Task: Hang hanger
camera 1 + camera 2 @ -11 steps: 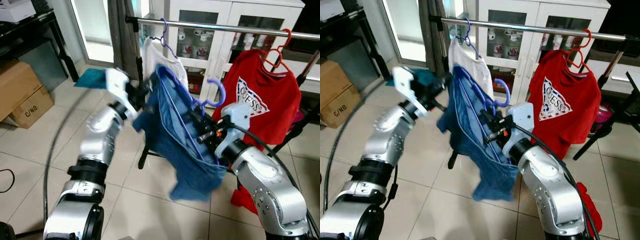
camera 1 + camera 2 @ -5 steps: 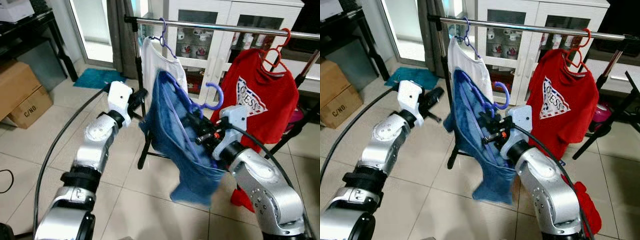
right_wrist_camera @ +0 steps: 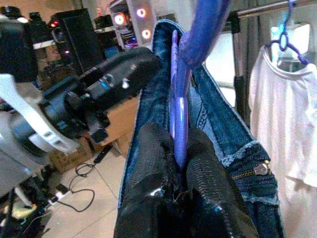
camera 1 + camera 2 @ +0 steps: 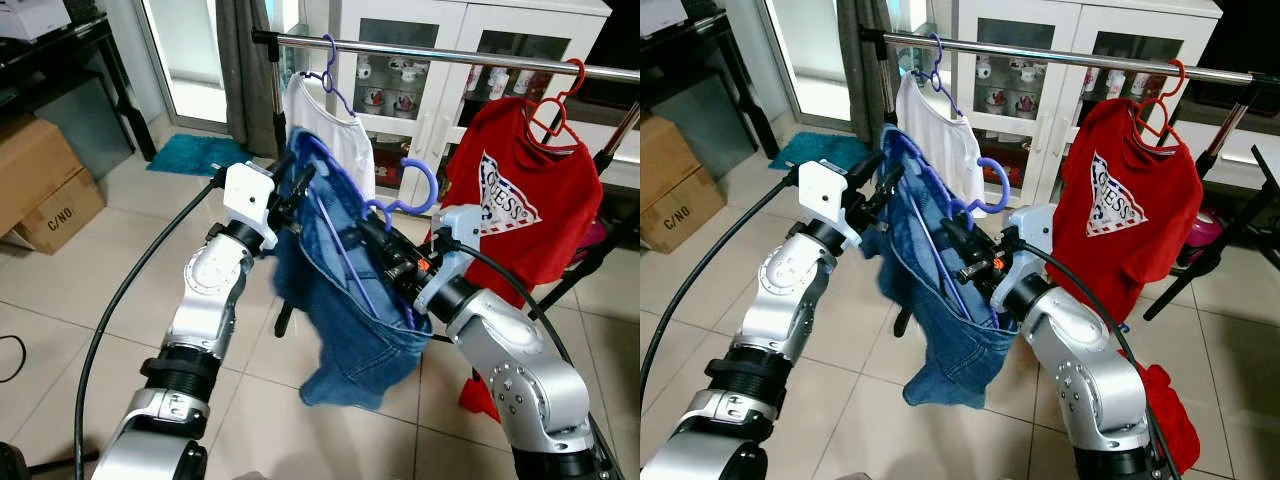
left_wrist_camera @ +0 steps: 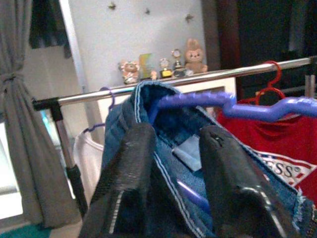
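While the rail (image 4: 450,55) runs across the top of the head views, a purple hanger (image 4: 400,195) carrying blue jeans (image 4: 340,290) is held below and in front of it, between the 2 arms, its hook free of the rail. The right gripper (image 3: 179,148) is pinched on the hanger's purple bar, with the 2 fingers (image 3: 153,153) pressed against it from either side inside the denim waistband. The left gripper (image 5: 173,163) sits at the other end of the waistband; its 2 fingers (image 5: 131,163) are spread, 1 outside the denim and 1 inside, with the band's edge between them. I cannot tell whether they press on the cloth. The jeans sag from the hanger toward the tiled floor (image 4: 80,300).

On the rail hang a white shirt (image 4: 330,130) on another purple hanger, at the left end, and a red shirt (image 4: 525,200) on a red hanger, further right. A white cabinet (image 4: 430,90) stands behind the rail, and a cardboard box (image 4: 45,185) sits on the floor to the left.
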### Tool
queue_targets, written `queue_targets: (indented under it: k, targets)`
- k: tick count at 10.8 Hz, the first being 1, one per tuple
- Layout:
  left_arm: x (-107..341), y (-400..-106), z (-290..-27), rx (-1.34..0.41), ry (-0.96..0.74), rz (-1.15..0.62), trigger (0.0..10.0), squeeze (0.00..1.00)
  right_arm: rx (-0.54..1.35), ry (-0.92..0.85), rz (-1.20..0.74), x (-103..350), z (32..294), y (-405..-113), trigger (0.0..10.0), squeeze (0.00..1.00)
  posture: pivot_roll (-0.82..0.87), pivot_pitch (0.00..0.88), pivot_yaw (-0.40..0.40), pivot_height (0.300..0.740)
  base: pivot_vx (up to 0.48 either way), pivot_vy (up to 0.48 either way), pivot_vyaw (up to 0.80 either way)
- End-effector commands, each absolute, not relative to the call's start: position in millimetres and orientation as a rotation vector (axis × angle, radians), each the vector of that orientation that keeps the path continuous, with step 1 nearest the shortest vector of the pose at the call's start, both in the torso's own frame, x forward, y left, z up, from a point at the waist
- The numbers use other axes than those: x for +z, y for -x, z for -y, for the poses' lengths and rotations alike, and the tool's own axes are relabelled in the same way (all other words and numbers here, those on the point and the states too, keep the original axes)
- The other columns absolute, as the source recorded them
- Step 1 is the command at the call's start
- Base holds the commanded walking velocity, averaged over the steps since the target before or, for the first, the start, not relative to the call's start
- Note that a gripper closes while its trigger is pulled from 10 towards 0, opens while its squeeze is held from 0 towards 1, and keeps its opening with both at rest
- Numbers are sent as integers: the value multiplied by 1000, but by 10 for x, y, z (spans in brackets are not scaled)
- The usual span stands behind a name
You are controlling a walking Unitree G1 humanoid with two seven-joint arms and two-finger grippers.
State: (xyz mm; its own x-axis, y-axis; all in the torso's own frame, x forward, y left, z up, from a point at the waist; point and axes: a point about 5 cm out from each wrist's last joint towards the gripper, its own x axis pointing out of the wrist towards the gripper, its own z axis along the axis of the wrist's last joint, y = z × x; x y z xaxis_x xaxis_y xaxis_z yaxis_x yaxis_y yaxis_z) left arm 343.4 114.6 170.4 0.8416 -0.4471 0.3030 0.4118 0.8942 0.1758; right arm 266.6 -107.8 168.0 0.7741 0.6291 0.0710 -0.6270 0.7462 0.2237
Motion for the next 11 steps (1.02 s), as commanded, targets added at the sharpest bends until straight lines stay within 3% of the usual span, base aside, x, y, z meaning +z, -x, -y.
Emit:
queue_targets:
  k: [1, 2, 3, 4, 6, 7, 8, 11]
  targets:
    - [1636, -3476, -1169, -420, -89, 292, 10000, 1000, 741, -247, 69, 1824, 1034, -2678, 0, 0, -160, 0, 4, 740, 0, 0, 0]
    - [1603, -3491, -1158, -417, -66, 270, 10000, 1000, 755, -243, 78, 1844, 1023, -2674, 0, 0, -170, 0, 7, 740, 0, 0, 0]
    - [1556, -3529, -1150, -392, -38, 225, 10000, 275, 763, -233, 88, 1871, 1019, -2670, 0, 0, -181, 0, 14, 740, 0, 0, 0]
    - [1511, -3554, -1139, -378, -13, 183, 10000, 0, 765, -227, 96, 1891, 1023, -2670, 0, 0, -183, 0, 16, 740, 0, 0, 0]
    - [1461, -3544, -1096, -397, 3, 148, 10000, 0, 765, -215, 103, 1904, 1044, -2670, 0, 0, -184, 0, 26, 740, 0, 0, 0]
    - [1389, -3539, -1080, -421, 33, 92, 4196, 0, 766, -212, 106, 1914, 1048, -2672, 0, 0, -181, 0, 26, 740, 0, 0, 0]
    - [1348, -3543, -1078, -421, 67, 56, 0, 0, 766, -212, 109, 1918, 1046, -2673, 0, 0, -181, 0, 27, 740, 0, 0, 0]
    - [1405, -3550, -1099, -418, 104, 94, 0, 0, 750, -208, 117, 1920, 1061, -2692, 0, 0, -181, 0, 36, 740, 0, 0, 0]
